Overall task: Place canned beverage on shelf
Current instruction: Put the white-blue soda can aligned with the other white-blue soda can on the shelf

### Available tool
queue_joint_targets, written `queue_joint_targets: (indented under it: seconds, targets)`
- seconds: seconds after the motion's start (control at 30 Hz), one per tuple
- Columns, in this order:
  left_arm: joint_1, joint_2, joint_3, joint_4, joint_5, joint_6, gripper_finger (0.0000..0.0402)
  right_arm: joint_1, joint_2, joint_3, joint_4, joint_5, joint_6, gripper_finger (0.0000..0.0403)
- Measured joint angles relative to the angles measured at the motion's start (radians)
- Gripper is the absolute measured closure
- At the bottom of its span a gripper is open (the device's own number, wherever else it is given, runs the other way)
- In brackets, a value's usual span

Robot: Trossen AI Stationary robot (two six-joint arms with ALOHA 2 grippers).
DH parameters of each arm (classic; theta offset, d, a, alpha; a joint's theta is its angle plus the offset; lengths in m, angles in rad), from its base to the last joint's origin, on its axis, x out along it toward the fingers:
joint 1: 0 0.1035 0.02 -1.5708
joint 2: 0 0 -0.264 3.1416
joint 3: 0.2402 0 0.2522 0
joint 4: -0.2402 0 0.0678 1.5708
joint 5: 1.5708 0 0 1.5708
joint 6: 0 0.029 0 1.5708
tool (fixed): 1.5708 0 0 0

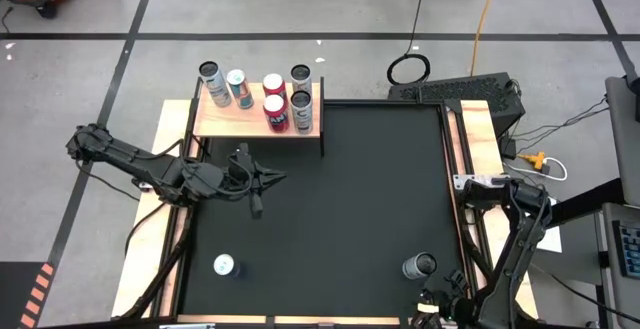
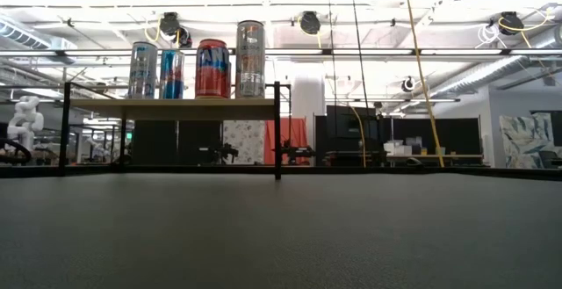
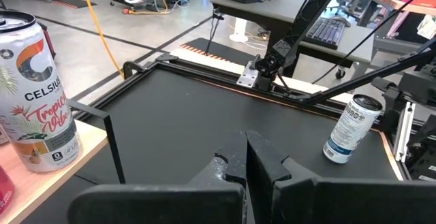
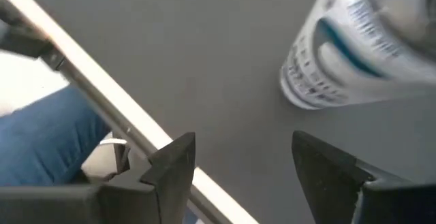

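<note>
left gripper (image 1: 256, 207) — fingers together, mid-table | right gripper (image 4: 242, 159) — fingers apart, near edge

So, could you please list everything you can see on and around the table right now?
shelf: one, pale wood on a black frame, far left of the mat.
cans on the shelf: six, silver, blue and red, standing upright.
cans on the mat: two, white and blue, one near left, one near right.
mat: one, black, covering the table.
left gripper: shut, empty, over the mat by the shelf.
right gripper: open, empty, beside the near right can.
</note>
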Motion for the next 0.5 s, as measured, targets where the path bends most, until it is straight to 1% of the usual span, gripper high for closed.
queue_joint_targets:
  seconds: [0.2, 0.4, 0.5]
  targets:
    - [0.000, 0.000, 0.000, 0.000, 0.000, 0.000, 0.0401, 0.015, 0.000, 0.000, -0.072, 0.003, 0.112, 0.0179]
    - [0.000, 0.000, 0.000, 0.000, 0.000, 0.000, 0.0401, 0.029, 0.000, 0.000, -0.059, -0.001, 0.127, 0.0179]
    - [0.000, 0.000, 0.000, 0.000, 0.000, 0.000, 0.0401, 0.027, 0.000, 0.000, -0.007, 0.000, 0.062, 0.0177]
